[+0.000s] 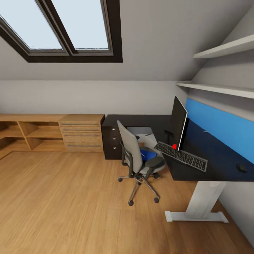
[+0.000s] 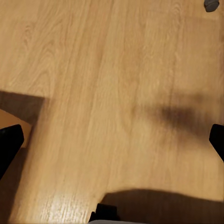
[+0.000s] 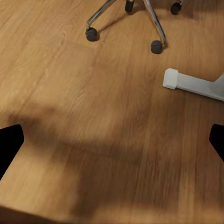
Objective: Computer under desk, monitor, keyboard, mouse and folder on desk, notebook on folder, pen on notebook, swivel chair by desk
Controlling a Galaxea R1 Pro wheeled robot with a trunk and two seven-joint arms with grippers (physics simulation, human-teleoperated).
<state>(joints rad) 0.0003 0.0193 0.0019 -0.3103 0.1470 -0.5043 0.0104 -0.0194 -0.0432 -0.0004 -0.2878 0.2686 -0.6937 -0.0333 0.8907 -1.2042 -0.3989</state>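
The desk (image 1: 215,155) with its glossy black top stands at the right of the head view. On it the monitor (image 1: 179,122) stands edge-on, with the keyboard (image 1: 180,156) lying in front of it and the mouse (image 1: 241,168) near the front right corner. A thin white pen (image 1: 205,132) lies by the blue panel. The swivel chair (image 1: 135,155) stands at the desk's edge, and the blue folder (image 1: 148,154) rests on its seat. My left gripper (image 2: 114,142) and right gripper (image 3: 114,142) hang open over bare wooden floor, holding nothing. The chair's casters (image 3: 156,46) and the desk's white foot (image 3: 186,83) lie ahead of the right gripper.
Light wooden cabinets (image 1: 82,133) and open shelves (image 1: 28,134) line the back wall at left. A black drawer unit (image 1: 112,141) stands at the desk's far end. Wall shelves (image 1: 218,88) hang above the blue panel (image 1: 222,125). Wide wooden floor (image 1: 70,204) lies in front of the chair.
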